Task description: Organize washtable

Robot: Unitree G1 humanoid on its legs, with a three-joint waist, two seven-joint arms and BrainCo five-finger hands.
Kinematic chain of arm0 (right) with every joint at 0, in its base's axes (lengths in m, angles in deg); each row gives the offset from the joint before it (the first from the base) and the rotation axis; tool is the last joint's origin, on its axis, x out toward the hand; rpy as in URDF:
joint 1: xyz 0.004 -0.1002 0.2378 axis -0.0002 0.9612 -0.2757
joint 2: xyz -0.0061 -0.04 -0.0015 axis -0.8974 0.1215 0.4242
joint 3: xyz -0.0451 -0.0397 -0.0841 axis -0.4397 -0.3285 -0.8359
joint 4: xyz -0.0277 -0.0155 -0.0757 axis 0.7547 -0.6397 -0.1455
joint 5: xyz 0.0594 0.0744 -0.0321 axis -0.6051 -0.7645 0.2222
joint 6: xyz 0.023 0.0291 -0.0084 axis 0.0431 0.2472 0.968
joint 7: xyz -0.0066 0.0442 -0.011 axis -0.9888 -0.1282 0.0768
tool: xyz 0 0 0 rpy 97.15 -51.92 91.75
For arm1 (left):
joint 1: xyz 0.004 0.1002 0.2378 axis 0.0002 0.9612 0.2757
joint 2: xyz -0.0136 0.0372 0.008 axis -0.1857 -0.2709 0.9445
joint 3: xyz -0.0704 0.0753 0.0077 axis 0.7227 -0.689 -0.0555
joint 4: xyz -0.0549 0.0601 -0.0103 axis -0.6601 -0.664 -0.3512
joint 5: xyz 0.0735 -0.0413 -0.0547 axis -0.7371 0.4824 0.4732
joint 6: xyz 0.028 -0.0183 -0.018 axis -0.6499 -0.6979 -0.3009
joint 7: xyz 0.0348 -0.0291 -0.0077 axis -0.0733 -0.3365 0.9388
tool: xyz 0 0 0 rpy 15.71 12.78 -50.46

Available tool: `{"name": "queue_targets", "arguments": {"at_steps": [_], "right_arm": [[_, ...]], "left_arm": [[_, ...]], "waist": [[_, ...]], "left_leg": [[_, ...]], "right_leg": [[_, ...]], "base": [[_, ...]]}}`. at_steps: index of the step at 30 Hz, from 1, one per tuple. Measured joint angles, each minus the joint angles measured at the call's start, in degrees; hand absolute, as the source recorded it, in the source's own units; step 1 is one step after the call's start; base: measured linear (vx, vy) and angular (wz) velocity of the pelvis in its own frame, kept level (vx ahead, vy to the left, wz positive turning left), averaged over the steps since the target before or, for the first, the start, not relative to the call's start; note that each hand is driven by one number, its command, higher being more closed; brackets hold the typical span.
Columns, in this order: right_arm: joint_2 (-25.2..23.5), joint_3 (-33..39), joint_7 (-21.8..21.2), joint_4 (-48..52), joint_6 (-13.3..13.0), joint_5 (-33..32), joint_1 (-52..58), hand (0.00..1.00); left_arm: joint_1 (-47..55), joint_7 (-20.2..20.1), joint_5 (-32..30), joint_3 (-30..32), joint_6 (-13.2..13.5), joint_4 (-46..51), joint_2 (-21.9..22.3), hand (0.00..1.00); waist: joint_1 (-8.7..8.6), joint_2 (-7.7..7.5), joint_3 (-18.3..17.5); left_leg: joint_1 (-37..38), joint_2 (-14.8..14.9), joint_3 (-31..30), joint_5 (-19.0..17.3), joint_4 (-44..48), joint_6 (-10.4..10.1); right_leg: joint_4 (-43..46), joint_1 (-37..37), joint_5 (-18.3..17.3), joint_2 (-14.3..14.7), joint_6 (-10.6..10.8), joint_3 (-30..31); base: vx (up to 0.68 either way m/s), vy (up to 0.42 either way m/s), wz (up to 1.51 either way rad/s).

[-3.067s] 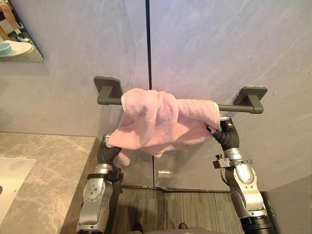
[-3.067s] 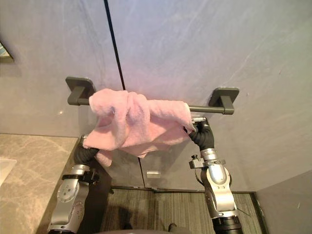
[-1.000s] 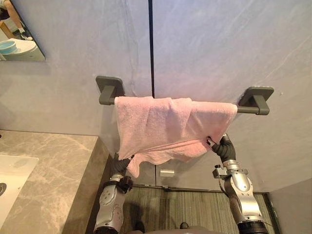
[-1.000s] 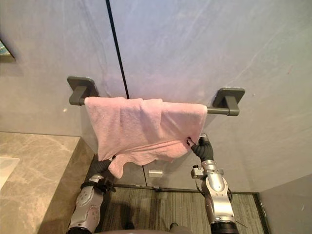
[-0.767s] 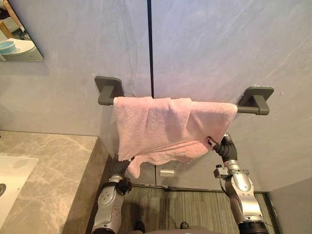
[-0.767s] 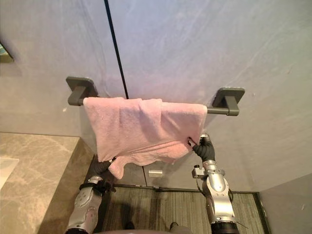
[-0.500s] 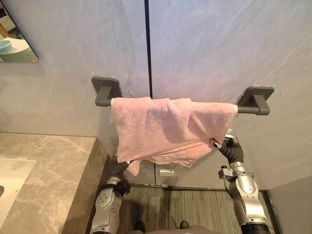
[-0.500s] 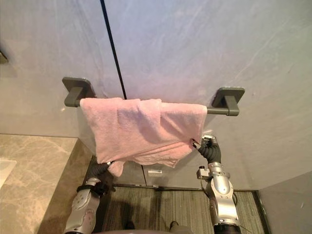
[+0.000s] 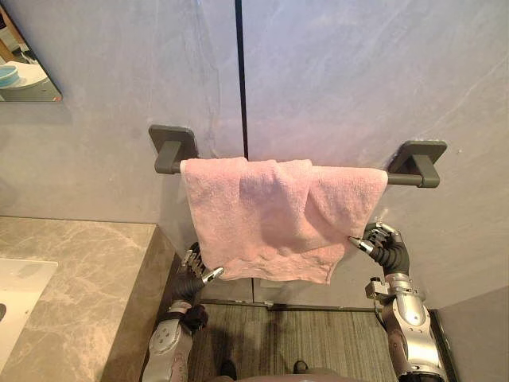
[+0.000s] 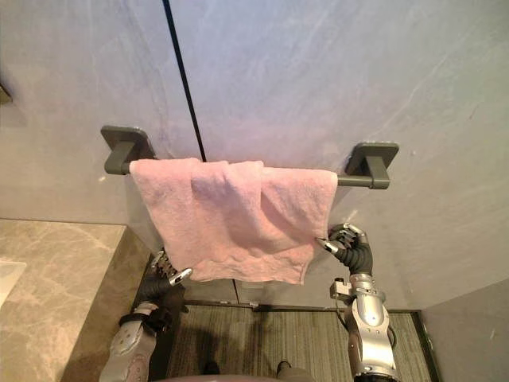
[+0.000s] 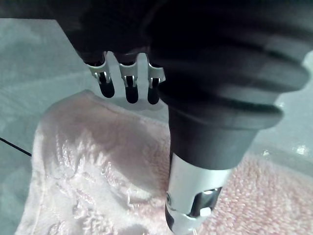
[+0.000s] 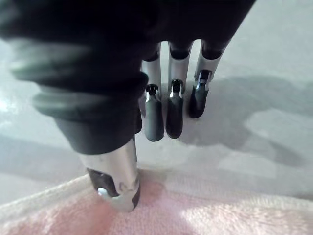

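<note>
You have the pink towel [image 9: 278, 215] hung over the dark towel bar [image 9: 400, 180] on the grey wall [image 9: 358, 79]. It covers the bar from the left bracket almost to the right one. It's not flat: a doubled fold runs down the middle and the hem isn't level.

Your left hand [image 9: 197, 269] sits just beside the towel's left hem corner, fingers straight and spread, nothing in them. In the left wrist view the thumb lies over the cloth but doesn't pinch it. Your right hand [image 9: 378, 239] is just beside the towel's right edge, fingers loosely extended, nothing gripped. In the right wrist view the thumb is close to the hem and the fingers point at bare wall.

Progress, as a judgement: the towel-hanging step looks basically done. At most the middle fold wants smoothing and the hem evening out. The rest of the washtable can't be rated, since you get just a strip of it. The marble counter [image 9: 79, 270] at near left shows no loose items on the part in view.

Containers: a corner of the white sink [image 9: 20, 290] shows at the far left edge, contents can't be told. The mirror [image 9: 24, 68] at upper left reflects a pale blue bowl [image 9: 8, 76] on something white. What's in it can't be told.
</note>
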Motion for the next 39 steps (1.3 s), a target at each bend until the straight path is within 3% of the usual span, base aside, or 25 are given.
{"name": "queue_targets", "arguments": {"at_steps": [10, 16, 26, 31, 33, 36, 39], "right_arm": [[-0.72, 1.97, 0.22, -1.26, 1.08, 2.33, 3.17, 0.0], [-1.81, 12.9, 2.47, 1.24, 1.09, 2.04, 4.46, 0.0], [-4.22, 19.31, 6.58, 21.3, -3.52, -4.26, 3.56, 0.0], [-4.15, 17.85, 6.04, 33.8, -8.05, -8.66, -0.94, 0.0], [-3.57, 14.09, 3.15, 37.95, -9.99, -12.48, -2.92, 0.0], [-2.27, 8.26, -1.37, 39.49, -11.71, -17.13, -4.56, 0.0], [-0.19, 0.44, -5.71, 39.55, -11.67, -21.55, -6.83, 0.0]], "left_arm": [[0.72, 0.18, -0.5, 3.26, -0.51, 1.88, -1.02, 0.0], [2.8, 1.11, 0.49, 11.32, 0.71, 16.37, 0.81, 0.0], [3.88, 1.69, 3.63, 11.66, 4.76, 38.53, 3.59, 0.0], [2.28, 2.67, 5.92, 11.63, 7.29, 49.5, 3.28, 0.0], [0.72, 1.93, 8.17, 10.34, 8.54, 54.26, 2.12, 0.0], [-0.63, -1.39, 10.6, 6.03, 9.71, 57.95, -0.27, 0.0], [-2.72, -5.41, 12.78, -1.19, 9.66, 59.17, -3.15, 0.0]], "waist": [[-0.01, 0.0, -0.08], [0.01, 0.3, -0.25], [-0.16, 1.29, -0.93], [-0.18, 1.29, -0.93], [-0.2, 1.36, -0.96], [-0.16, 1.42, -0.98], [-0.12, 1.76, -1.21]], "left_leg": [[0.26, -0.06, -0.23, 0.0, 0.0, 0.01], [0.65, -0.09, -0.32, -0.02, -0.01, 0.01], [1.46, 0.06, 0.22, -0.05, -0.02, 0.02], [2.36, 0.03, 0.72, -0.07, 0.0, 0.04], [3.17, 0.04, 0.95, -0.21, 0.0, 0.05], [3.58, 0.03, 1.41, -0.25, -0.01, 0.09], [3.86, -0.07, 1.93, -0.27, -0.01, 0.14]], "right_leg": [[-0.47, 0.55, 0.08, -0.08, -0.08, -0.31], [-0.61, 1.16, 0.08, -0.15, -0.07, -0.46], [-0.59, 1.72, 0.13, -0.03, -0.11, -0.03], [-0.5, 2.29, 0.19, -0.05, -0.08, 0.41], [-0.55, 2.74, 0.18, -0.03, -0.08, 0.63], [-0.44, 2.8, 0.19, -0.02, -0.07, 1.13], [-0.11, 2.81, 0.26, -0.05, 0.03, 1.72]], "base": [[0.0, 0.0, 0.0], [0.0, 0.0, 0.0], [-0.02, -0.009, -0.02], [-0.03, -0.008, -0.04], [-0.05, -0.012, -0.05], [-0.05, -0.007, -0.09], [-0.04, -0.004, -0.1]]}}
